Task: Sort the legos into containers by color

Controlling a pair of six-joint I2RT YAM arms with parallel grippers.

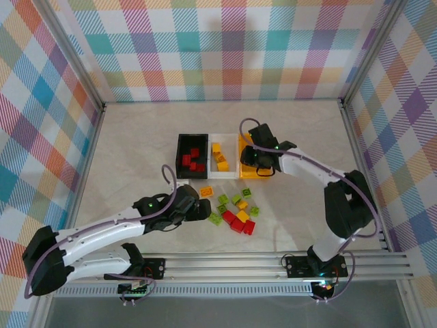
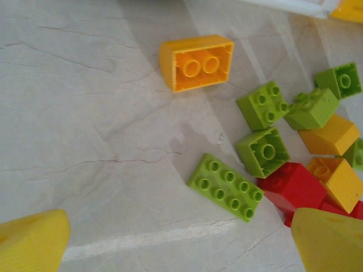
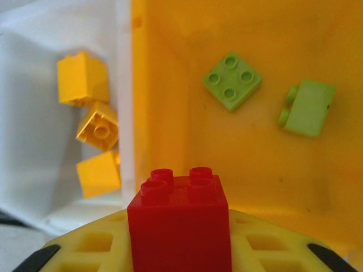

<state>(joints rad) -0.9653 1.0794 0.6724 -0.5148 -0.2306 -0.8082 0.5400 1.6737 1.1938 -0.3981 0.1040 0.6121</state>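
Note:
My right gripper (image 3: pixel 180 252) is shut on a red lego (image 3: pixel 180 218) above the orange-yellow container (image 3: pixel 272 170), which holds two lime green legos (image 3: pixel 232 80). To its left the white container (image 3: pixel 34 170) holds three yellow legos (image 3: pixel 83 78). From above, the right gripper (image 1: pixel 255 158) hangs over the orange-yellow container (image 1: pixel 250 173), beside the white container (image 1: pixel 229 171) and the black container (image 1: pixel 181 154) with red legos (image 1: pixel 193 160). My left gripper (image 2: pixel 181 243) is open, low over the table by a flat green lego (image 2: pixel 226 186); from above, this gripper (image 1: pixel 205 208) is at the left edge of the loose legos (image 1: pixel 235 210).
Loose on the table are an orange brick (image 2: pixel 197 62), several green bricks (image 2: pixel 262 151), yellow ones (image 2: pixel 330 134) and red ones (image 2: pixel 292 187). The three containers stand side by side behind the pile. Chequered walls ring the table; a metal rail (image 1: pixel 273 263) runs along its near edge.

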